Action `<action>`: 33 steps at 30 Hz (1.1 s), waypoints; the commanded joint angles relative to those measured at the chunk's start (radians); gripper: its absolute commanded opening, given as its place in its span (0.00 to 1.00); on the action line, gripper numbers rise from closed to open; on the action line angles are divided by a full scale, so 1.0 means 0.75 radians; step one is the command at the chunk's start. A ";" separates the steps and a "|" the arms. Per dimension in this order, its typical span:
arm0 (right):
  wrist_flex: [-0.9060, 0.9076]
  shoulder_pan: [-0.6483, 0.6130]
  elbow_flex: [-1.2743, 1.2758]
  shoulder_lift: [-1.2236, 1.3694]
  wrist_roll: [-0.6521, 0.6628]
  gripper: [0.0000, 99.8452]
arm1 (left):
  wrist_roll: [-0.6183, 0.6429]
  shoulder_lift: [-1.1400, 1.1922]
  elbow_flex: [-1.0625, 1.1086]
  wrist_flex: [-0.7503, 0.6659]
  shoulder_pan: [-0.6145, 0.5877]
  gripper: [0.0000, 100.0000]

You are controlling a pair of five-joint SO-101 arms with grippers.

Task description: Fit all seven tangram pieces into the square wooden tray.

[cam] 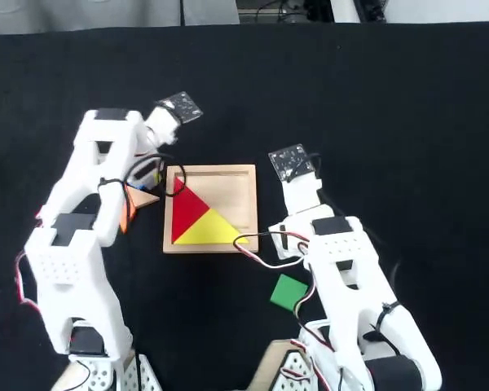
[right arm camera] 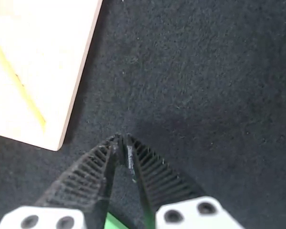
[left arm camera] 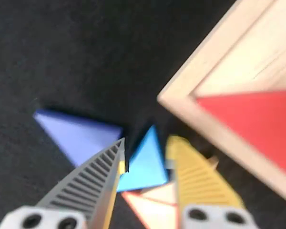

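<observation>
Picking the third piece is the step in hand: the tray [cam: 210, 173] holds only the red triangle [cam: 187, 208] and the yellow triangle [cam: 212, 232], red along the left side and yellow along the side nearer the arms, so five pieces are left on the counter [cam: 391, 98]. The left claw [left arm camera: 148, 143] is down just off the tray's left edge, released, jaws astride a light blue triangle [left arm camera: 143, 164]. I can't confirm the fingers actually bear on it. My read of the next move: clench on that triangle, lift clear of the rim, rotate it to suit the free space beside the red one, then set it down flat. The fit looks tight since the piece lies right by the tray corner and overlaps a pale peach piece [left arm camera: 155, 205], which may get dragged along. The right claw [right arm camera: 121, 140] is clenched on nothing, hanging over bare counter off the tray's near right corner. The left wrist view gives what the high view hides under the arm: the light blue triangle, a darker blue triangle [left arm camera: 78, 136] just beside it, and the jaw placement. The high view gives the overall fill state, the green square [cam: 288, 292] near the right arm, and an orange piece [cam: 125, 218] by the left arm.
</observation>
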 commanded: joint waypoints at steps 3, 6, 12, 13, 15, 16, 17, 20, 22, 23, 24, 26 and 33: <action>-0.023 -0.018 -0.005 -0.052 -0.004 0.01 | -0.340 -0.014 -0.038 0.035 -0.140 0.32; -0.023 -0.018 -0.005 -0.052 -0.004 0.01 | -0.487 -0.014 -0.050 0.121 -0.159 0.29; -0.023 -0.018 -0.005 -0.052 -0.004 0.01 | -0.565 -0.012 -0.066 0.123 -0.140 0.26; -0.023 -0.018 -0.005 -0.052 -0.004 0.01 | -0.565 -0.012 -0.075 0.117 -0.130 0.26; -0.023 -0.018 -0.005 -0.052 -0.004 0.01 | -0.565 -0.012 -0.095 0.121 -0.116 0.26; -0.023 -0.018 -0.005 -0.052 -0.004 0.01 | -0.565 -0.012 -0.101 0.121 -0.101 0.26; -0.023 -0.018 -0.005 -0.052 -0.002 0.01 | -0.565 -0.012 -0.103 0.119 -0.087 0.26; -0.023 -0.016 -0.005 -0.052 -0.002 0.01 | -0.554 -0.012 -0.091 0.127 -0.040 0.26; -0.023 -0.016 -0.005 -0.052 -0.002 0.01 | -0.448 -0.012 -0.101 0.119 -0.021 0.26; -0.023 -0.016 -0.005 -0.052 -0.002 0.01 | -0.403 -0.012 -0.107 0.113 -0.019 0.26; -0.023 -0.016 -0.005 -0.052 -0.002 0.01 | -0.387 -0.010 -0.109 0.098 -0.019 0.26; -0.023 -0.016 -0.003 -0.052 -0.002 0.01 | -0.391 -0.010 -0.101 0.082 -0.026 0.26; -0.023 -0.018 -0.003 -0.052 -0.002 0.01 | -0.383 0.115 -0.138 0.072 -0.066 0.26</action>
